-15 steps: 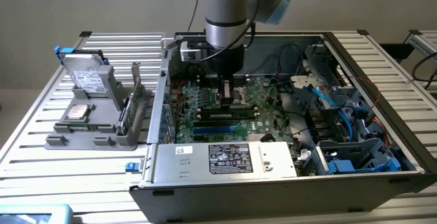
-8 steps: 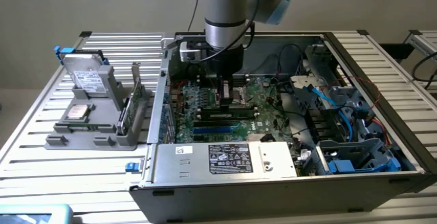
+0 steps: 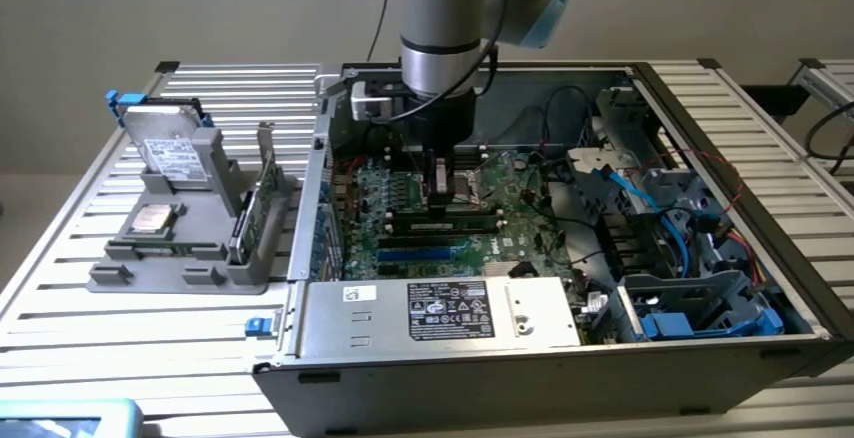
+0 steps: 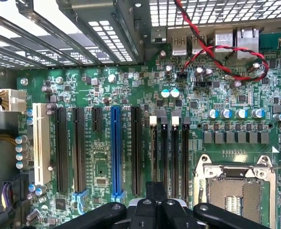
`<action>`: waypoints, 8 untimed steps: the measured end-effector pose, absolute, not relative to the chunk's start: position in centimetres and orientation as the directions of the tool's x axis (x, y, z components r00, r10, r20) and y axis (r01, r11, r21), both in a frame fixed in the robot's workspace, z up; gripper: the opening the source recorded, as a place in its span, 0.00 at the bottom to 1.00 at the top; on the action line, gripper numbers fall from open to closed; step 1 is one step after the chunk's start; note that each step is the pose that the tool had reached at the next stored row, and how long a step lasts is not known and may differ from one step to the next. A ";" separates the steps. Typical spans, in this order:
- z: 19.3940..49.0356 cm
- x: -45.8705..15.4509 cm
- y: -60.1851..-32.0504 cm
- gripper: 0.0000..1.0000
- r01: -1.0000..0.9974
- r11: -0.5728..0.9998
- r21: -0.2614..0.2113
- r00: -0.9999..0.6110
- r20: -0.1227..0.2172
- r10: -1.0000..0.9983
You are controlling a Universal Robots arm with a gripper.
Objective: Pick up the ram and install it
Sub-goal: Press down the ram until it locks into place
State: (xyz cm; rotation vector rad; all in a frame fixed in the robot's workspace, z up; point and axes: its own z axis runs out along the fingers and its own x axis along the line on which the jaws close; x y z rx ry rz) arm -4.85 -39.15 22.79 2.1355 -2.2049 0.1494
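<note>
On the slatted surface [image 3: 160, 358] sits the biggest item, an open PC case [image 3: 534, 383], side panel off. The arm [image 3: 447, 28] reaches straight down into it. In the case we log the motherboard [image 3: 527, 188] across the floor, a silver power supply [image 3: 441, 308] along the near wall, and a drive cage [image 3: 694, 303] with blue cables at the exterior view's right. Red-and-black wires loop near the rear ports.

At the exterior view's left, close beside the case, is a grey fixture [image 3: 174, 258]. It holds a hard drive [image 3: 171, 143] standing upright, a flat CPU and an expansion card [image 3: 260, 198] on edge.

The ram [image 3: 447, 226] is not in that fixture. It lies along the memory slots on the board, between the blue slot [image 4: 115, 148] and the CPU socket [image 4: 235, 191], and looks placed in a slot. We can't tell whether it is fully seated.

The pincer [image 4: 155, 192] is closed tight, right over the memory slots and just beside the ram. We can't see anything pinched between the fingers, and can't tell whether it touches the stick.

We judge that the pick is done and the install step is in hand, probably the press-in. Finishing calls for straight, even downward pressure along the stick, with the notch lined up and both end clips latched.
</note>
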 end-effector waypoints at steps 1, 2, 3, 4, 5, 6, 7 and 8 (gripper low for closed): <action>22.8 -4.9 -39.1 0.11 -0.999 0.031 -0.022 -0.033 0.117 -0.993; 22.7 -4.9 -39.1 0.11 -0.999 0.031 -0.022 -0.033 0.117 -0.993; 22.7 -4.8 -39.1 0.11 -0.999 0.031 -0.022 -0.033 0.117 -0.993; 22.6 -4.9 -39.1 0.11 -0.999 0.031 -0.022 -0.033 0.117 -0.993; 22.6 -4.9 -39.2 0.11 -0.999 0.031 -0.022 -0.033 0.117 -0.993; 22.6 -4.9 -39.2 0.11 -0.999 0.031 -0.022 -0.033 0.117 -0.993; 22.5 -4.9 -39.2 0.11 -0.999 0.031 -0.022 -0.033 0.117 -0.993; 22.5 -4.9 -39.1 0.11 -0.999 0.031 -0.022 -0.033 0.117 -0.993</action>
